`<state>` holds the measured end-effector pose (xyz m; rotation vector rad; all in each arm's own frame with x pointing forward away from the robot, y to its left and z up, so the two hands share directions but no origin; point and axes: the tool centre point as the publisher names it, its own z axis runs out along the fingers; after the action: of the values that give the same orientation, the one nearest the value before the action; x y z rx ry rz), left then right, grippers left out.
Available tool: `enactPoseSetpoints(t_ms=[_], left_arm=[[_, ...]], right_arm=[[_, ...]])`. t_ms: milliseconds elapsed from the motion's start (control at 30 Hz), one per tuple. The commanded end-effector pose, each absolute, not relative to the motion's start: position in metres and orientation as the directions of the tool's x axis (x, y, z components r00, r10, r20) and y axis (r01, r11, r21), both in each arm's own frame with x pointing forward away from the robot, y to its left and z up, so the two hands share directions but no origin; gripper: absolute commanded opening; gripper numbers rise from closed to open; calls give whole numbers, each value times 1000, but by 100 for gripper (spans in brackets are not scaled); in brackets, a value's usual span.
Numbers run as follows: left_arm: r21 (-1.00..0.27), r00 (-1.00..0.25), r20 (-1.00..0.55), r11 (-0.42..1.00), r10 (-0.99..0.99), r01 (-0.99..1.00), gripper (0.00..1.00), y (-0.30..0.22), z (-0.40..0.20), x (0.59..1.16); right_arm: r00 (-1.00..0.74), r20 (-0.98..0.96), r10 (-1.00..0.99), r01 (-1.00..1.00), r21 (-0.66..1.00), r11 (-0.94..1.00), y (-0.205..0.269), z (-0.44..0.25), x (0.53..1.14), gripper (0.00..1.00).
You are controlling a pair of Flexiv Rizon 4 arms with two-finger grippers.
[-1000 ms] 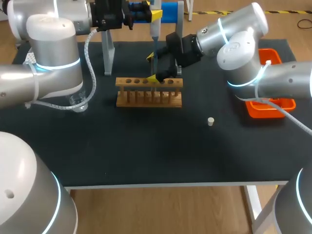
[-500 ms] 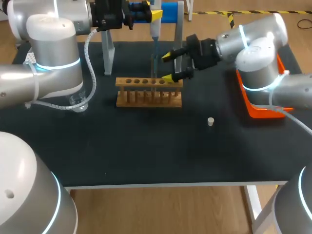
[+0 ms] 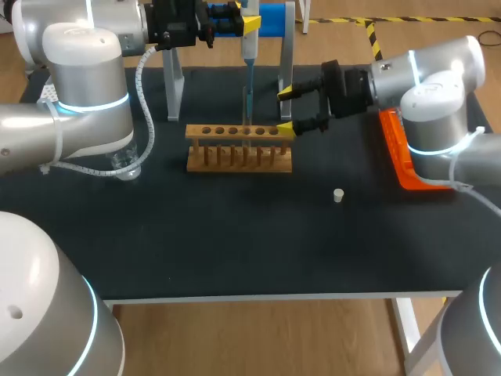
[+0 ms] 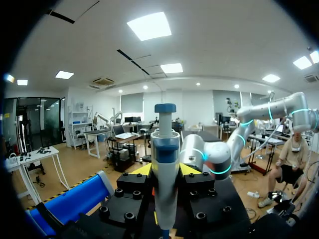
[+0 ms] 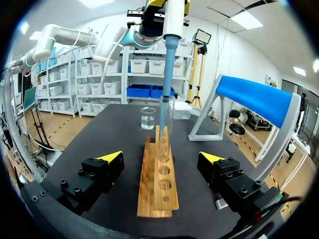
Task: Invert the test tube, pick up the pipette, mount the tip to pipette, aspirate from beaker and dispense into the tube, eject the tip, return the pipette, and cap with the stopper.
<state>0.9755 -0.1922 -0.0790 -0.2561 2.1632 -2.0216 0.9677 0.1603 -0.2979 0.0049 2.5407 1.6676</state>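
One upright pipette (image 3: 249, 55) clamped in left claw (image 4: 164, 172), long axis vertical, blue tip pointing down into tube (image 5: 167, 114) standing in rack (image 3: 239, 147). Right claw (image 3: 288, 110) spread wide, just beside rack's 3 o'clock end. Stopper (image 3: 338, 195) at rack's 5 o'clock, well apart from table's (image 3: 235, 251) 6 o'clock edge. Beaker (image 3: 125, 163) at 9, orange tray (image 3: 399, 153) at 3.

Text: none can be read in any view.
Pipette (image 4: 165, 164): no print that can be made out.
Rack (image 5: 158, 174): plain wood.
Beaker (image 5: 147, 118): any marks too small to tell.
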Motion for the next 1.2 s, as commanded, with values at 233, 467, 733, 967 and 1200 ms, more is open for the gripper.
enactPoseSetpoints(t_ms=[233, 467, 733, 967, 1200], left_arm=[[-998, -970, -8, 65, -242, -8, 0, -193, -79, 976], [-998, -970, -8, 65, -242, -8, 0, -193, -79, 976], [-998, -970, -8, 65, -242, -8, 0, -193, -79, 976], [-998, -970, -8, 65, -242, -8, 0, -193, -79, 976], [-998, -970, -8, 65, -242, -8, 0, -193, -79, 976]], right_arm=[[-991, -91, 95, -40, 894, 446, 140, -255, 967, 100], [-988, -109, 106, -47, 883, 467, 129, -212, 964, 100], [-986, -126, 108, -61, 882, 467, 117, -158, 961, 100], [-983, -144, 110, -74, 873, 481, 116, -111, 960, 100], [-983, -147, 113, -74, 869, 490, 123, -73, 965, 100]])
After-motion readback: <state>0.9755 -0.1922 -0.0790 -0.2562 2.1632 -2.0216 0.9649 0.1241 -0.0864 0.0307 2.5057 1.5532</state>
